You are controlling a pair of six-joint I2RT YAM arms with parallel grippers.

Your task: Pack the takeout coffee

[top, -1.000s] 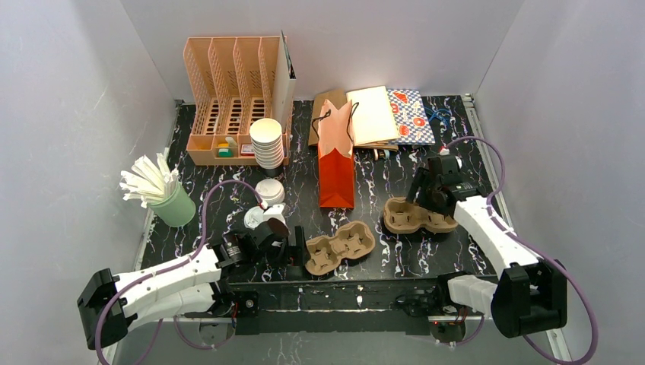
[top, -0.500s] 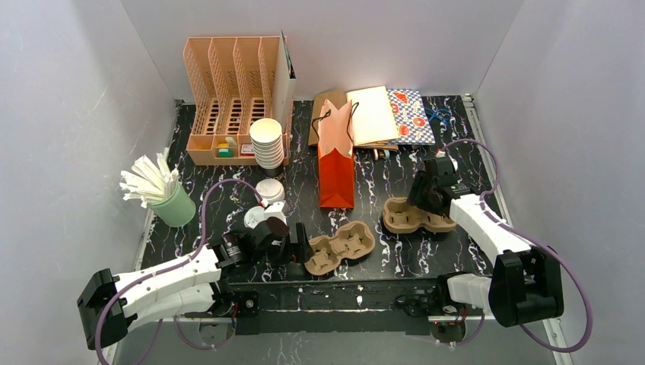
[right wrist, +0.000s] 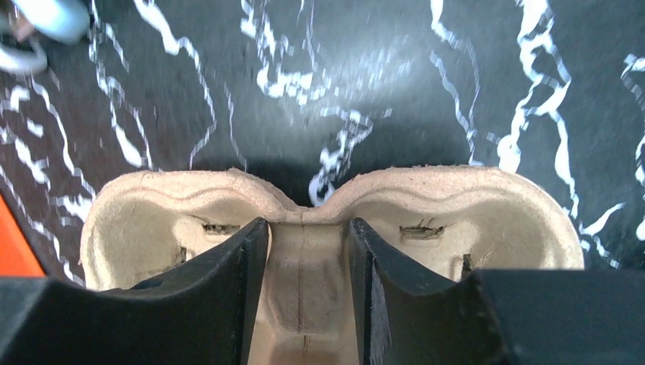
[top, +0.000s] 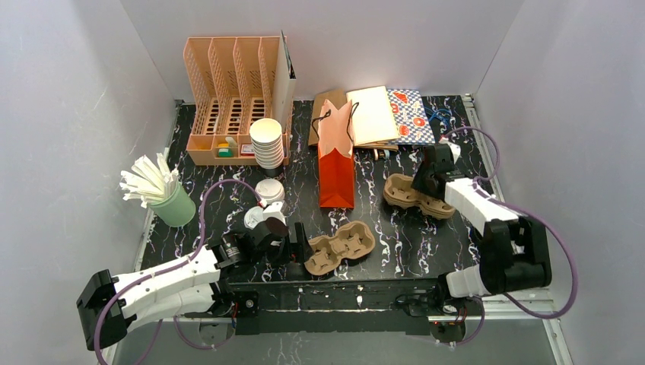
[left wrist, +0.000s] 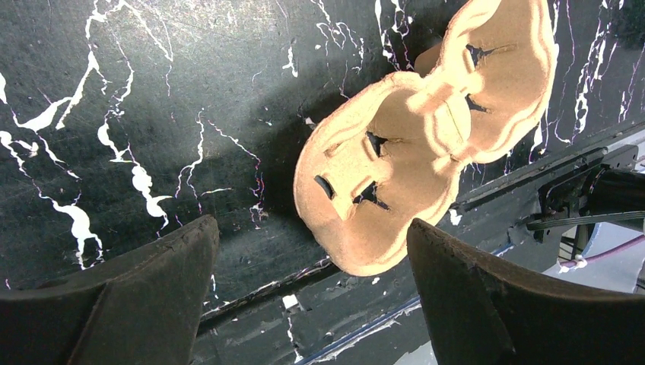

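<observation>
Status | left tool [left wrist: 308,243] spread by front carrier [left wrist: 395,152] | right tool [right wrist: 304,236] astride rear carrier [right wrist: 487,220], grip unclear

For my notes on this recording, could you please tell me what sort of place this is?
Probably a mock café takeout counter in a white-walled test booth: cardboard cup carriers, a stack of white cups and paper bags sit on a black marbled table.

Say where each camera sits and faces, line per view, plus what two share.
Top external: above and behind, looking down on table; left arm and right arm show.
Left wrist: on left arm, facing near carrier; open left gripper frames it.
Right wrist: on right arm, facing far carrier; right gripper straddles its ridge.
Shared: top and left wrist both show near carrier.
</observation>
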